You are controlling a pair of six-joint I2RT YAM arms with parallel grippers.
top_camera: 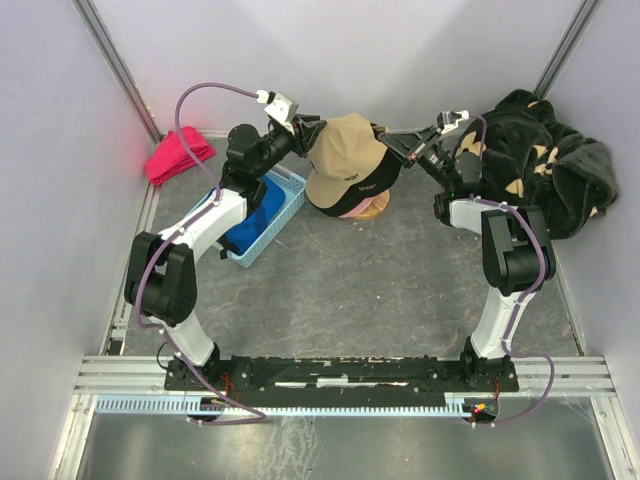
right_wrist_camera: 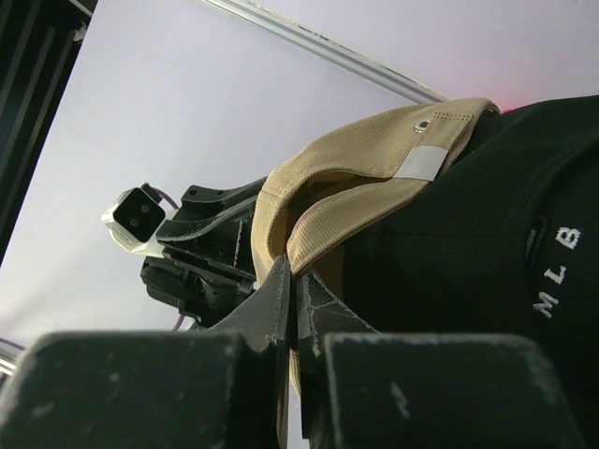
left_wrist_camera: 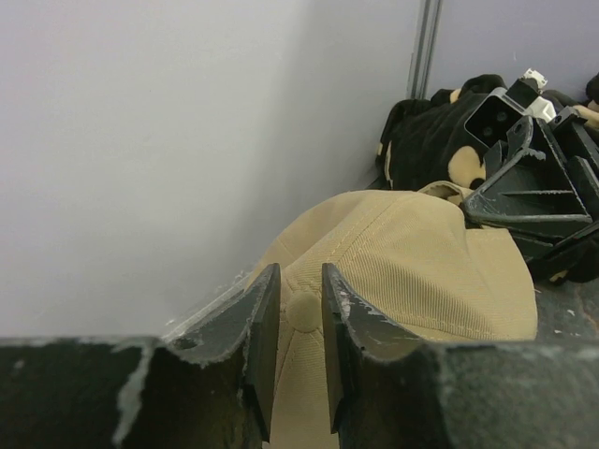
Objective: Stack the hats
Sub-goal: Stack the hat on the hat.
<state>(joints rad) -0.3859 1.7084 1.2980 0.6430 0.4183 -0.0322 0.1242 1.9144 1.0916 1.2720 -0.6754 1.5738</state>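
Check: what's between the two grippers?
The tan hat. It spans from the left gripper to the right gripper, and the right one pinches one edge of it. The top view shows this best.

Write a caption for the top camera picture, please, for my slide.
Right gripper pinches the tan hat atop the black hat and pink hat.

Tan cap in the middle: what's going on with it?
Only the right arm has the tan cap: the left tool is part open by its crown, the right tool is clamped on its edge. It is over a black cap with a pink cap underneath. A blue cap lies in the basket.
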